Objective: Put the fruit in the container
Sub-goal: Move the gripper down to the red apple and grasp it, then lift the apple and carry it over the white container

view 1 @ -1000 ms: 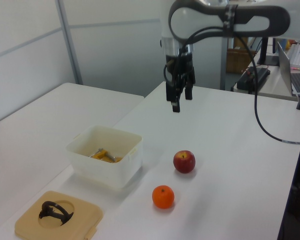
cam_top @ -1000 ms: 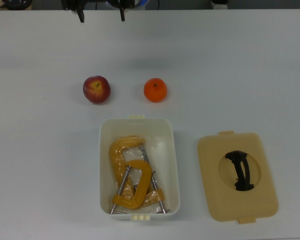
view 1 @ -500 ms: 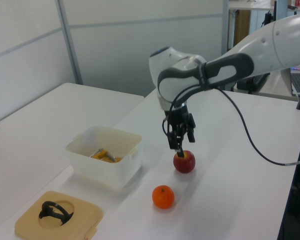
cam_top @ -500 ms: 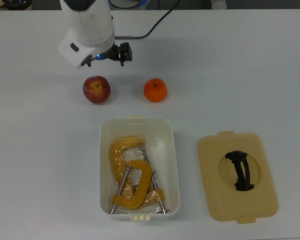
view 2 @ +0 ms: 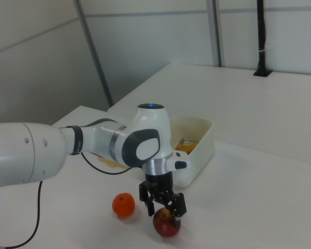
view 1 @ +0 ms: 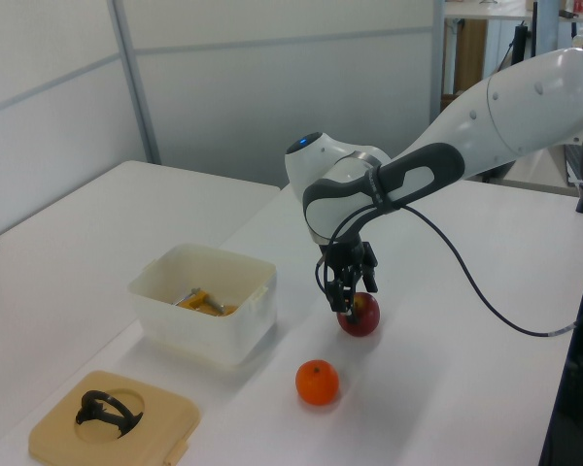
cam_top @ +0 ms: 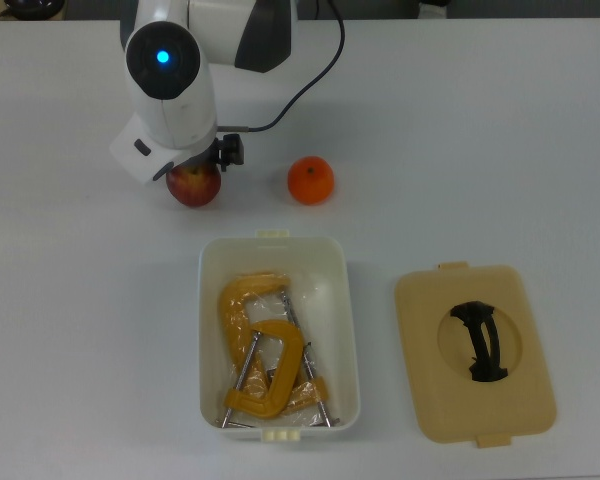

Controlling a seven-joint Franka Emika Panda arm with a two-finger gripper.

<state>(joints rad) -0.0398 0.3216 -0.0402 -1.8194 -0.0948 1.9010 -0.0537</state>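
Overhead, end effector point(view 2: 163, 209) open astride apple point(view 2: 167, 224), orange point(cam_top: 310, 181) beside, clamps point(cam_top: 267, 352) filling tub point(cam_top: 350, 330), lid point(cam_top: 430, 330) apart.

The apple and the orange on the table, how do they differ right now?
The apple is dark red with a yellowish patch; the orange is bright orange all over. The gripper straddles the apple, one finger on each side, while the orange sits alone, untouched. In the top view the arm partly covers the apple, but the orange shows whole. Both are round, similar in size, and rest on the table outside the container.

Bright, even light; soft shadows
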